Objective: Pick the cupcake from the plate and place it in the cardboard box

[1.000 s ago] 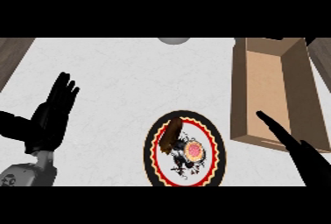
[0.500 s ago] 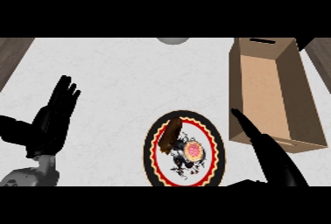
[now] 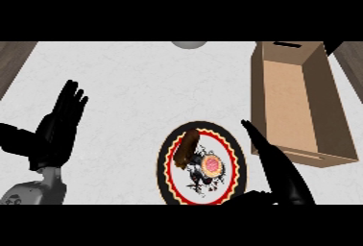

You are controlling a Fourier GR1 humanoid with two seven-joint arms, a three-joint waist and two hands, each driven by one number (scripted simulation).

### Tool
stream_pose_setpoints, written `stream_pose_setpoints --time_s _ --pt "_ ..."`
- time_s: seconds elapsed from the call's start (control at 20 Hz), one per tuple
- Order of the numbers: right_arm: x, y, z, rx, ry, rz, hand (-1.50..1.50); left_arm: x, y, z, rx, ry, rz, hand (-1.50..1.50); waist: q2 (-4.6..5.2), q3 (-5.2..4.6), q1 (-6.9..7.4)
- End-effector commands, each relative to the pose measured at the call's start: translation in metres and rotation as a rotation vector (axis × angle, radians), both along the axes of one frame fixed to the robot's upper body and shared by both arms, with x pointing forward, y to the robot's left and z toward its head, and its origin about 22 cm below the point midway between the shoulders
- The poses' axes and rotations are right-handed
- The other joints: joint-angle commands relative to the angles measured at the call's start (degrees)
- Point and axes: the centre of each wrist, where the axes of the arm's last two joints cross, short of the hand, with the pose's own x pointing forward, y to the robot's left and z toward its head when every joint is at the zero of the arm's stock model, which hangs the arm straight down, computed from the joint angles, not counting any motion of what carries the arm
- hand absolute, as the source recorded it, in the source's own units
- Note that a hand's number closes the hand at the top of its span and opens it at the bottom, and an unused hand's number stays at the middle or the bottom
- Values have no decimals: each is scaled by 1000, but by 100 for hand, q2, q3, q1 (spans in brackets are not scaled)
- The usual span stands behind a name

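Fingers [image 3: 257,139] of the right hand [image 3: 280,175] were stretched out straight and held nothing; in the head view they came in from the lower right and pointed up and to the left, running along the right rim of the plate [image 3: 163,168], in the gap between it and the cardboard box [image 3: 301,96]. The cupcake [image 3: 211,165], pink on top, sat on the plate a little right of its middle, just beside those fingers but not touched by them. A brown piece [image 3: 188,148] lay tilted on the plate's upper left part, close to the cupcake. The cardboard box stood open on the right side of the pale desk [image 3: 142,81], near the plate. The left hand [image 3: 56,132] rested at the view's left, well apart from the plate, open, with its fingers [image 3: 71,98] straight and pointing up. A grey round thing [image 3: 189,44] showed at the desk's far edge, cut off by the top of the view.
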Motion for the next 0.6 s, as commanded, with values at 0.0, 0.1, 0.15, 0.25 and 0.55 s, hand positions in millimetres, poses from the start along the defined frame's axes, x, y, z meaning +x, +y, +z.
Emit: stream_pose_setpoints --time_s 0.0,0.1,0.15,0.25,0.55 --pt "22 16 4 -2 -8 -14 -150 13 4 2 4 -2 12 0 4 0 6" --pt "2 21 -8 -5 -4 -21 -150 -2 14 -7 11 1 0 0 -1 0 3" --pt "7 11 1 1 7 -21 -150 4 10 0 -4 1 -1 0 0 0 -1" --pt "23 3 -10 24 24 -35 -150 -6 -4 -12 7 11 -5 0 2 1 9" --pt "13 11 -30 0 37 1 -150 13 -16 4 -2 5 0 0 1 1 -8"
